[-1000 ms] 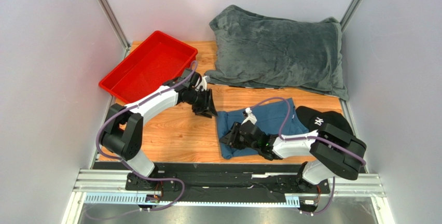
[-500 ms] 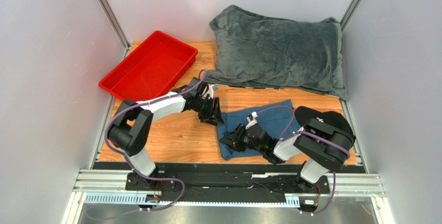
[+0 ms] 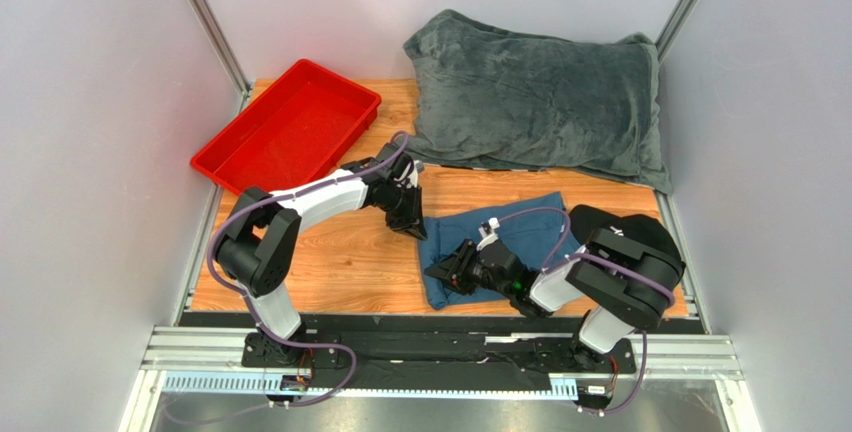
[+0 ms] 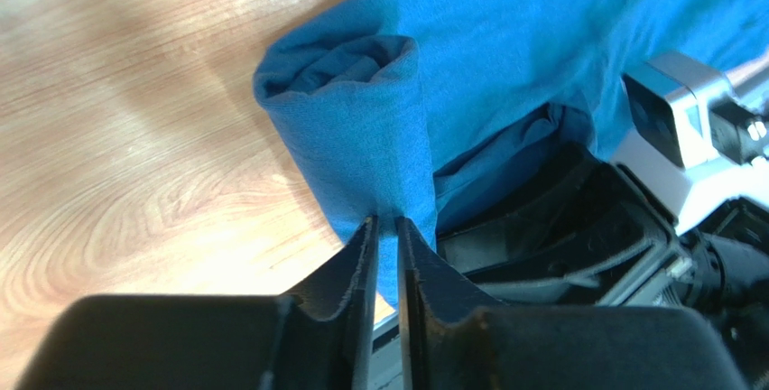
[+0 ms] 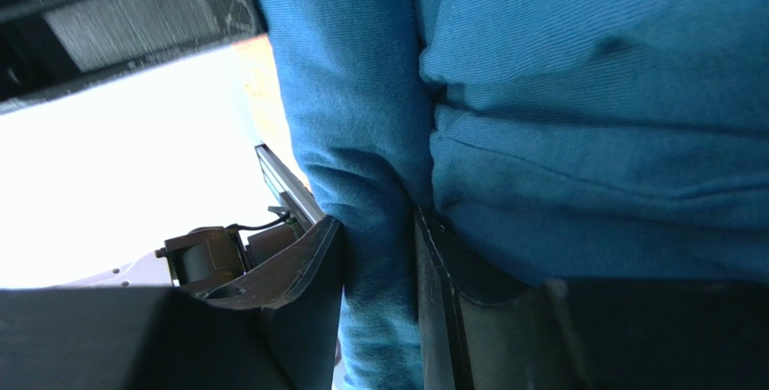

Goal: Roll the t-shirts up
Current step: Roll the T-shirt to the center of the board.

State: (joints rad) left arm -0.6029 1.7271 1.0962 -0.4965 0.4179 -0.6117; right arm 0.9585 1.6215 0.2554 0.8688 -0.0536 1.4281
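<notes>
On the table (image 3: 330,262): one t-shirt (image 3: 525,227), plain teal-blue, soft, lying right of centre between my arms. Its left edge is a loose roll (image 4: 347,110), long axis running near-to-far, with the unrolled cloth spreading rightward from my fingers. My left gripper (image 4: 384,220) is pinched narrow on the roll's far end and my right gripper (image 5: 377,227) is clamped on cloth at its near end, so both arms are on it.

The left gripper (image 4: 385,227) pinched the rolled fold of the teal-blue t-shirt (image 4: 542,38) between nearly closed fingers over the wooden table (image 4: 135,137), with the right arm's black housing (image 4: 578,236) just beside.
</notes>
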